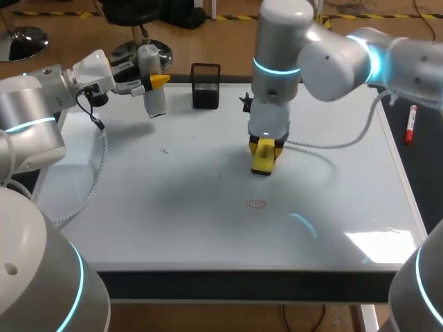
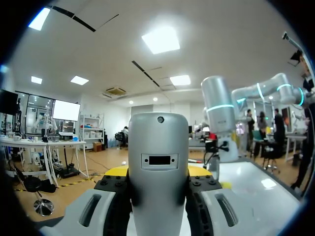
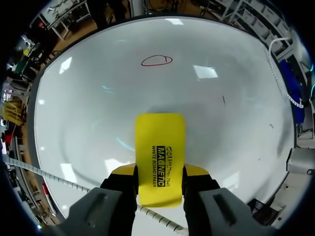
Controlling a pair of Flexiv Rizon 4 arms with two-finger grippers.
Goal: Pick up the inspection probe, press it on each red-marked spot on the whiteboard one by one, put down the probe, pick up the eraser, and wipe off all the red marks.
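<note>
My left gripper (image 1: 156, 81) is shut on the grey inspection probe (image 1: 152, 90), held upright in the air over the whiteboard's (image 1: 173, 207) back left corner. The left wrist view shows the probe (image 2: 158, 162) clamped between the fingers (image 2: 114, 189) of that gripper (image 2: 158, 179). My right gripper (image 1: 266, 146) points down at mid-board, shut on the yellow eraser (image 1: 263, 159); I cannot tell whether the eraser touches the board. One red oval mark (image 1: 256, 204) lies nearer the front edge. In the right wrist view the eraser (image 3: 160, 157) sticks out of the gripper (image 3: 160, 179), with the red oval (image 3: 156, 60) well ahead of it.
A black mesh holder (image 1: 205, 86) stands at the back edge. A red marker (image 1: 411, 124) lies on the dark surface right of the board. A white cable (image 1: 346, 142) trails from my right arm across the board.
</note>
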